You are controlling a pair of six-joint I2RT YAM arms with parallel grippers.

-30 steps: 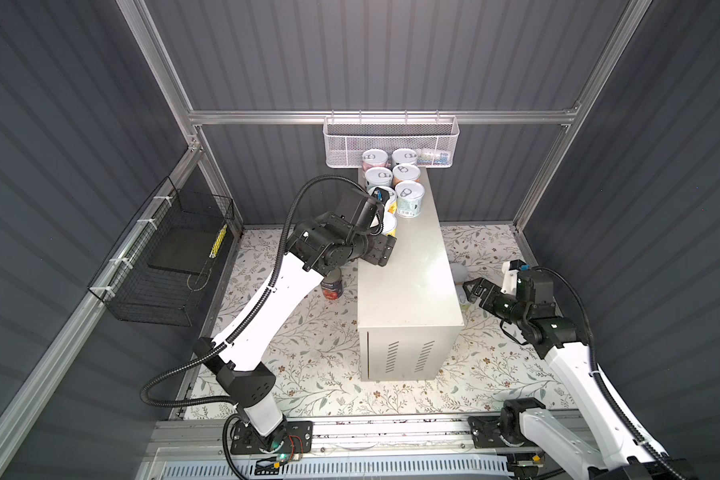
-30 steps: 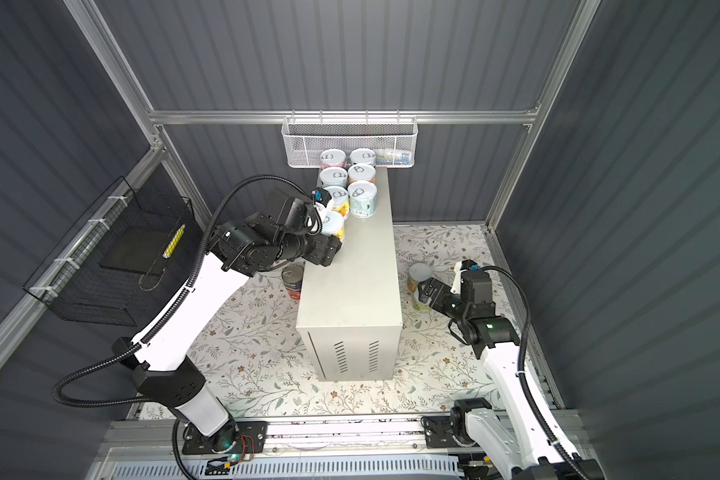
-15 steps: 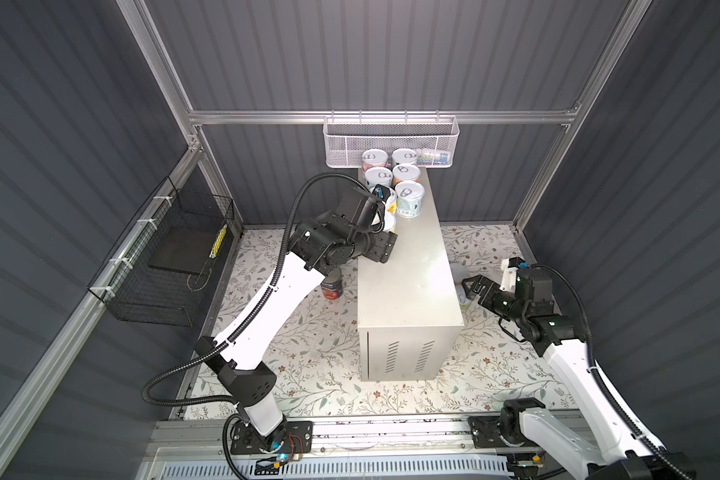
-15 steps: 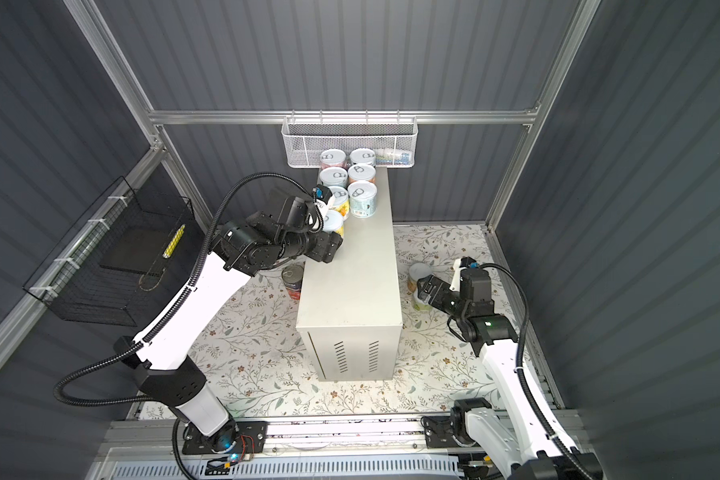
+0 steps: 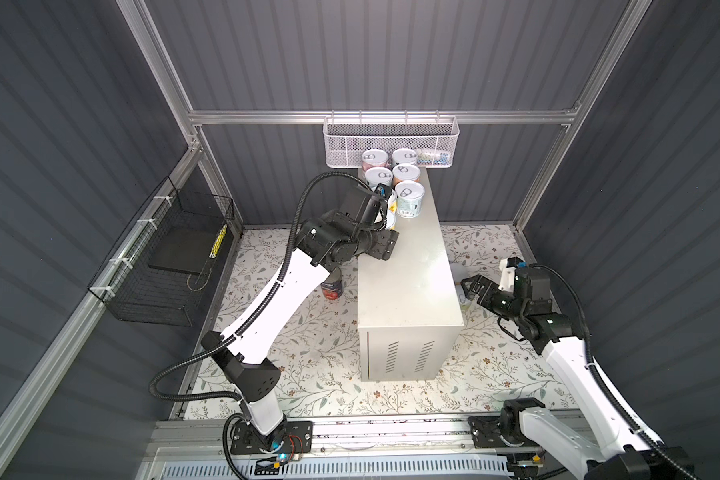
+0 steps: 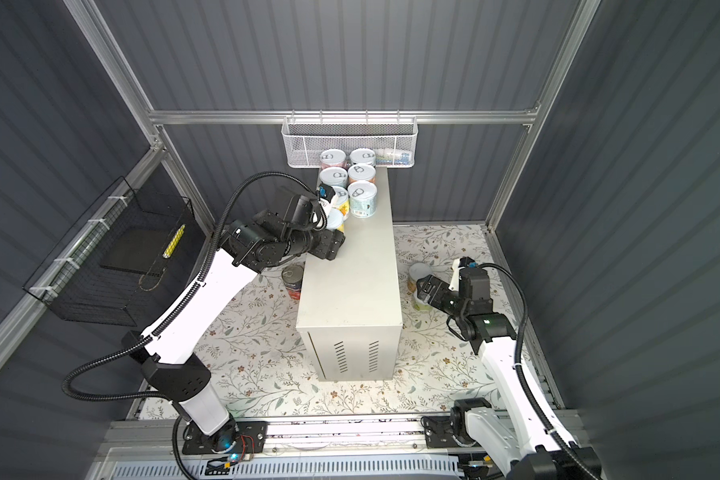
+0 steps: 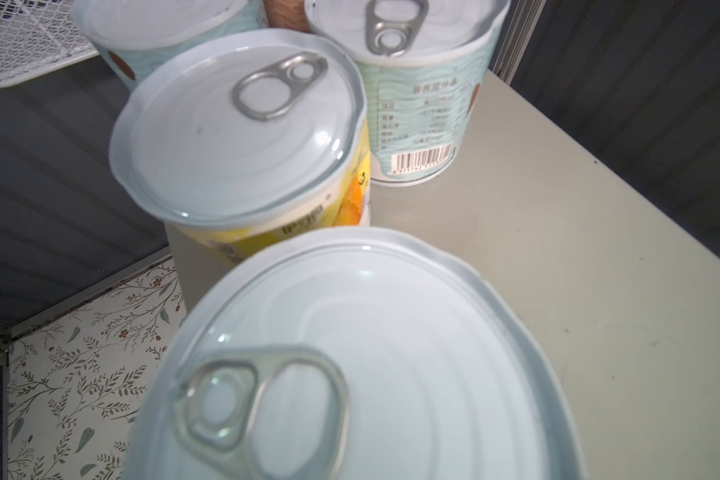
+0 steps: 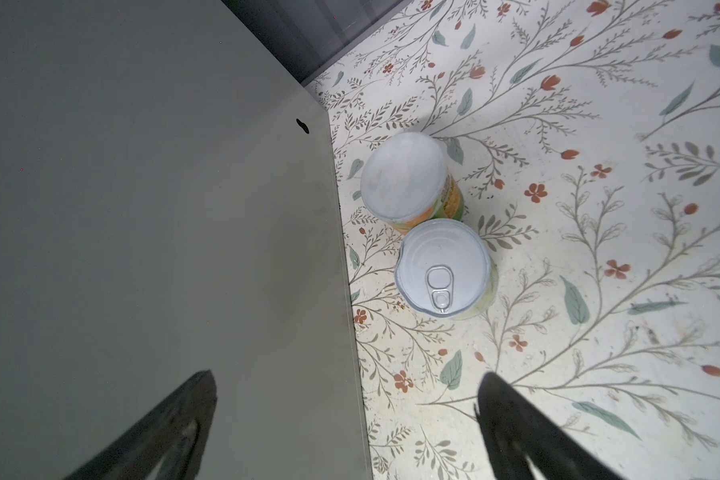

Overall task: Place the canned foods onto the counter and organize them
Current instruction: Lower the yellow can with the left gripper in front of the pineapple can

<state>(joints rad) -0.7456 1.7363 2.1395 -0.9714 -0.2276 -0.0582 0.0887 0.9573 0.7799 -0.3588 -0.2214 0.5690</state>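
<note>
Cans [image 5: 409, 198] pack the counter's [image 5: 412, 282] 12 o'clock end to save room.
Left gripper [image 5: 386, 217] is at the near can [image 7: 371, 353], and I cannot tell its jaws; right gripper's [image 8: 346, 386] jaws stand wide apart for a floor can [image 8: 441, 266].

I'm watching the nearest can [image 7: 371, 365] blurring and spilling past the left wrist view's edge. It is masking the fingers of the left gripper [image 5: 387, 212], so I'm not judging the grip. The left arm is covering part of the tomato can [image 5: 332, 286]. The frame edge is cropping the right gripper [image 8: 348, 376].
</note>
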